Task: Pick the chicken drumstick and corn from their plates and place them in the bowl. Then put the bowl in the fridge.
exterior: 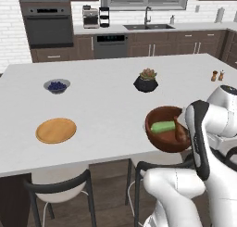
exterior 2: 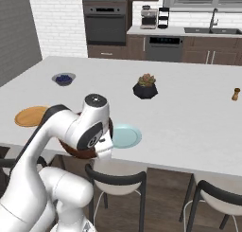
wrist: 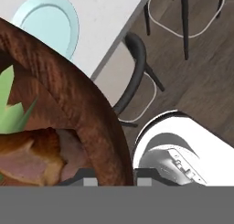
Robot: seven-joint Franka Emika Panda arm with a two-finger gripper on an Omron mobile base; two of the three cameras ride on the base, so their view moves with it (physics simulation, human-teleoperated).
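Both jaws pinch the bowl (exterior: 165, 129) rim.

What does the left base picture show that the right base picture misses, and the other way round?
Left base view alone: inside the bowl, with the corn lying in it beside a brownish piece, probably the chicken drumstick.

Right base view alone: the blue-green plate, bare, near the counter's front edge.

Both: the tan wooden plate, bare too, the small blueberry bowl, the potted succulent, and the arm carrying the bowl off the counter's edge, above the stools.
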